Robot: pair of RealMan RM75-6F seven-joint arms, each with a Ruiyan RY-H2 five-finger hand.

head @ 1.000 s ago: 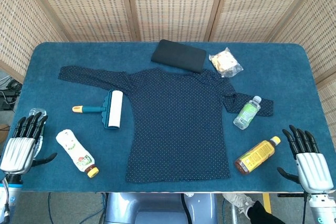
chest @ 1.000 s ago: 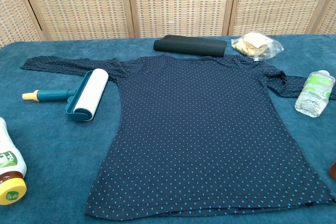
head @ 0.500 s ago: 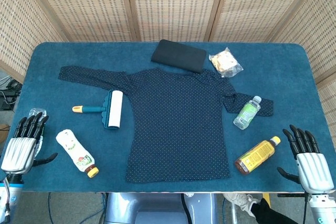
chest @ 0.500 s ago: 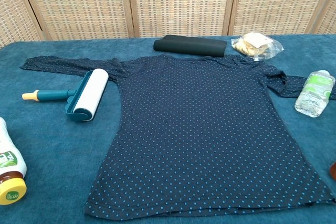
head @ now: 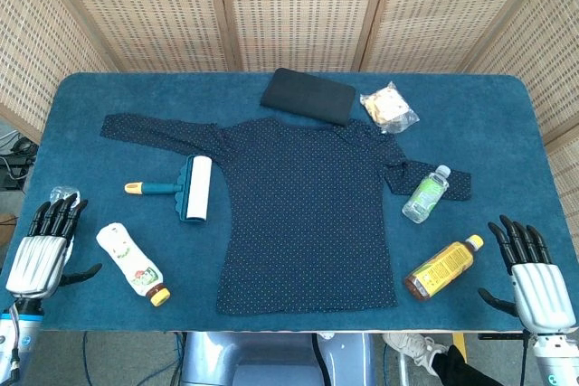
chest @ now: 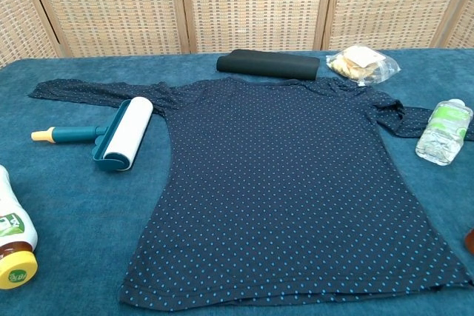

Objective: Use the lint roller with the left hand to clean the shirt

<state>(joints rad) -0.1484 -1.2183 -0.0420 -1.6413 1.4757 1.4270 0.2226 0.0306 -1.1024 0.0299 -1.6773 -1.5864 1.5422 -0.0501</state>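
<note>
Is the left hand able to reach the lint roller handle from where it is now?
Probably yes. The left hand is open at the table's near edge, and only bare cloth lies between it and the lint roller handle. The white bottle lies off to the side.

The shirt point(chest: 281, 183) is navy with small light-blue dots. The roller point(chest: 118, 135) has a white roll, a teal frame and a yellow handle tip. The cloth point(head: 507, 124) on the table is deep teal-blue. The pouch point(head: 308, 96) is black. One bottle point(head: 441, 268) is amber with a yellow label, another point(head: 132, 263) white with a yellow cap. The screen point(head: 289, 6) is tan wicker.
</note>
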